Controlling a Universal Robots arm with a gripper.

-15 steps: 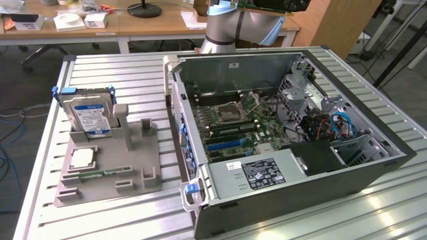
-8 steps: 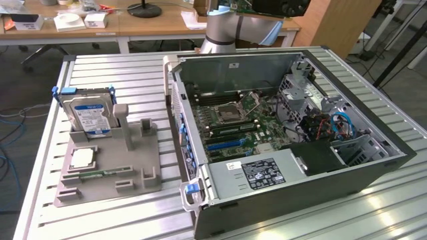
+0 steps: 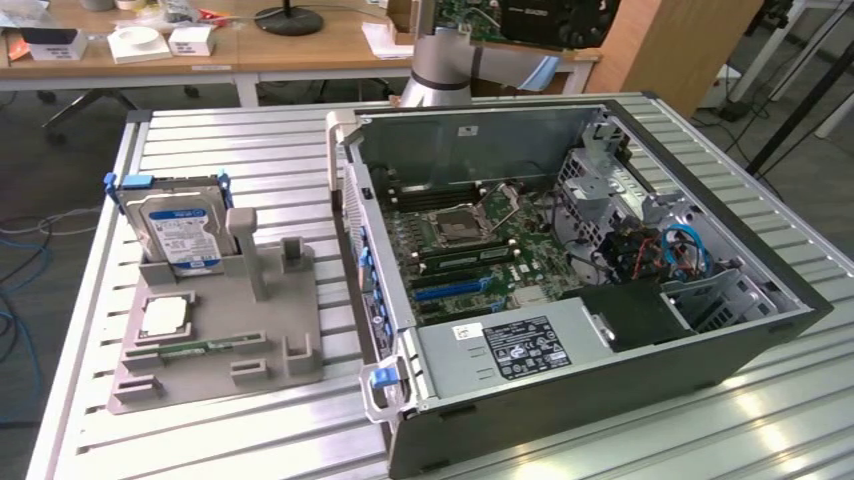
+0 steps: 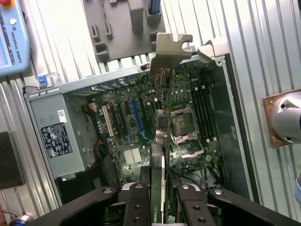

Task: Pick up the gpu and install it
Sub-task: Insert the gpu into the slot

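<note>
At the exterior view's left, a grey holder (image 3: 214, 372) sat on the slatted metal table (image 3: 254, 140). A hard drive (image 3: 180, 228) with a blue and white label stood at its far end. A square processor chip (image 3: 163, 317) lay nearer, with a narrow green memory stick (image 3: 214, 347) just beside it. Toward the exterior view's right, the open computer case (image 3: 601, 405) lay on its side. Its motherboard (image 3: 461, 240) was exposed, and the grey power supply (image 3: 514, 345) sat at its near end. The arm's grey column (image 3: 441, 65) rose behind the case.

In the wrist view, the gripper (image 4: 162, 200) was clenched on the graphics card (image 4: 163, 132), and its black fingers (image 4: 136, 205) pressed the card from both sides. The card was seen edge-on: a thin green board with a black face on one side. It carried a small logo close to the fingers and a bent silver metal bracket at the end away from the gripper. It hung over the open case, above the motherboard, between the blue slot (image 4: 136, 115) and the processor socket (image 4: 181, 125). Its lower edge was clear of the board.
</note>
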